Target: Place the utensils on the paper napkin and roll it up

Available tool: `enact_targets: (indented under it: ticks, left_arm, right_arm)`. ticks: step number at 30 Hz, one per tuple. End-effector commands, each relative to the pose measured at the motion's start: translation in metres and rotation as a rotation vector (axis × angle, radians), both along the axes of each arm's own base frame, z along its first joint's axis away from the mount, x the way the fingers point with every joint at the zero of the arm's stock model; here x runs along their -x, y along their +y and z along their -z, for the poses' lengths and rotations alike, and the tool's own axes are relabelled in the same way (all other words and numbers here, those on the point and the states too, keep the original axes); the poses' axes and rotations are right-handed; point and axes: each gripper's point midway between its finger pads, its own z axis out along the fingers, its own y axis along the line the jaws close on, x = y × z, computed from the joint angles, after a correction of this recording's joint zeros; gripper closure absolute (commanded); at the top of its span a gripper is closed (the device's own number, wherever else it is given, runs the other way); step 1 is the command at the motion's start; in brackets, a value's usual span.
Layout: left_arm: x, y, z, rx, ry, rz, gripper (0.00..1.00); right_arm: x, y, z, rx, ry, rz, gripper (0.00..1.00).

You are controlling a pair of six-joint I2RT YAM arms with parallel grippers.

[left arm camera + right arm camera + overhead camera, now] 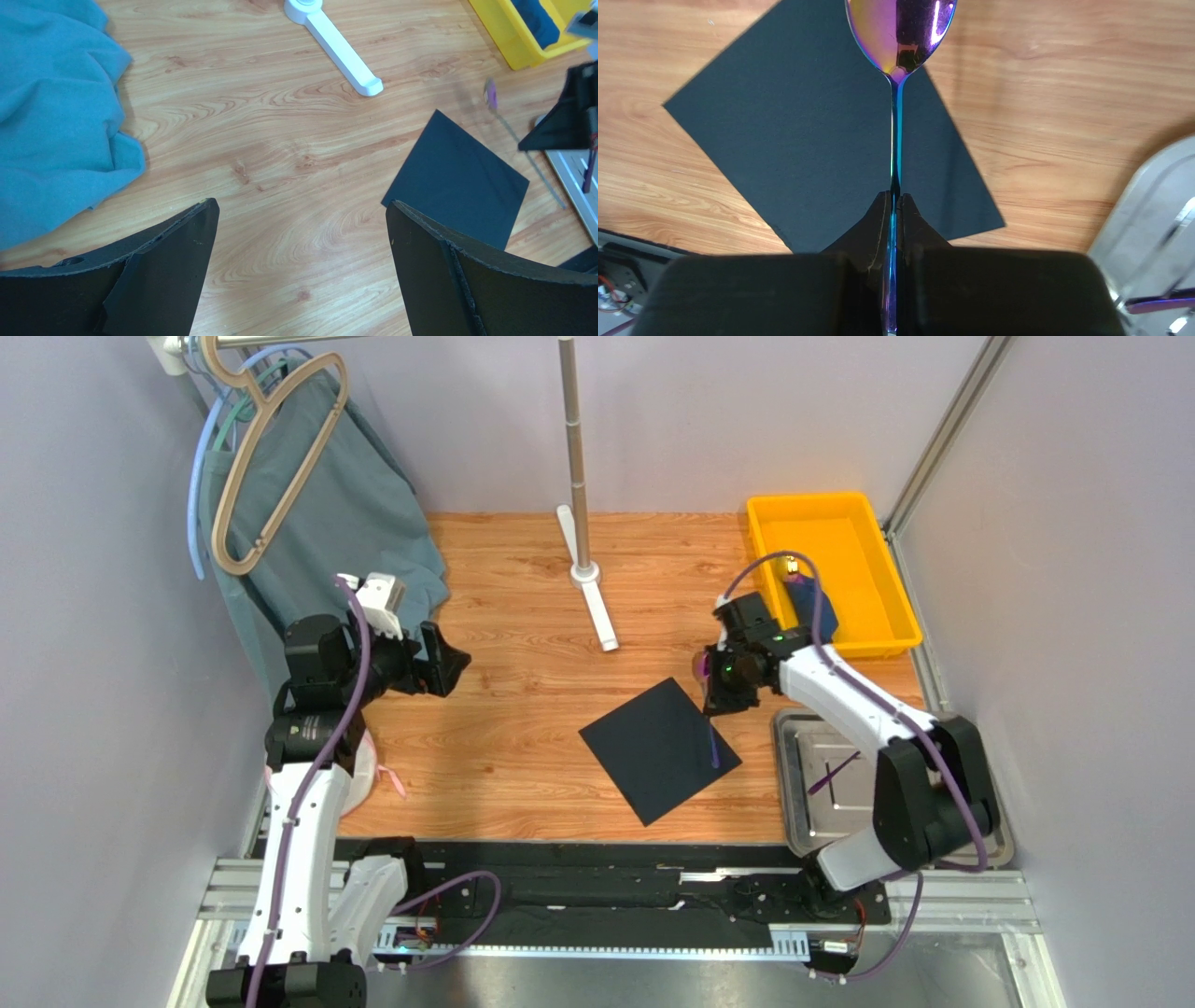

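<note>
The black paper napkin (657, 748) lies flat on the wooden table, also in the left wrist view (456, 178) and the right wrist view (808, 140). My right gripper (720, 700) (896, 199) is shut on the handle of an iridescent purple-blue spoon (901, 28), holding it over the napkin's right part with the bowl pointing past the far edge. The spoon's handle end shows in the top view (713, 745). My left gripper (443, 661) (298, 210) is open and empty over bare wood, left of the napkin.
A steel tray (968, 819) (1151, 203) at the right holds another purple utensil (835, 773). A yellow bin (870, 546) with a dark blue bundle (814, 605) stands at the back right. A white stand (592, 581) and a teal cloth (351, 504) are at the back.
</note>
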Motion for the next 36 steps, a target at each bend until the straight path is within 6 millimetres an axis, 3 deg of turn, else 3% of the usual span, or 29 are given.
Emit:
enact_targets:
  ticks: [1,3,9,10,16,21,26,29,30,33,36]
  left_arm:
    - [-0.007,0.006,-0.007,0.016,-0.034,-0.054,0.01]
    - [-0.008,0.01,-0.004,0.005,-0.032,-0.076,0.01]
    - [-0.011,0.015,0.003,0.012,-0.018,-0.115,0.01]
    - [-0.011,0.016,0.004,0.014,-0.014,-0.121,0.01]
    - [-0.015,0.018,0.004,0.014,-0.008,-0.134,0.01]
    - [-0.016,0.016,0.008,0.017,0.004,-0.122,0.01]
    - [-0.016,0.015,0.009,0.022,0.007,-0.114,0.01]
    - [-0.017,0.015,0.006,0.013,-0.006,-0.109,0.01]
    - [-0.018,0.016,0.005,0.008,-0.009,-0.115,0.01]
    - [-0.02,0.018,-0.002,-0.002,-0.029,-0.123,0.01]
    - [-0.022,0.018,-0.003,0.007,-0.029,-0.123,0.01]
  right_arm:
    - [-0.013,0.027,0.004,0.008,-0.028,0.075,1.0]
    - [-0.007,0.039,0.019,0.018,-0.003,0.071,1.0]
    - [-0.017,0.054,0.044,0.041,0.006,0.062,1.0]
    - [-0.017,0.056,0.056,0.056,0.033,0.049,1.0]
    - [-0.021,0.059,0.082,0.105,0.07,-0.096,1.0]
    - [-0.037,0.048,0.087,0.139,0.042,-0.164,1.0]
    - [-0.05,0.044,0.071,0.136,-0.011,-0.181,1.0]
    - [-0.058,0.052,0.041,0.087,-0.056,-0.16,1.0]
    - [-0.064,0.059,0.022,0.05,-0.087,-0.154,1.0]
    - [-0.065,0.063,0.002,0.018,-0.104,-0.114,1.0]
    - [-0.066,0.064,-0.003,0.01,-0.1,-0.078,1.0]
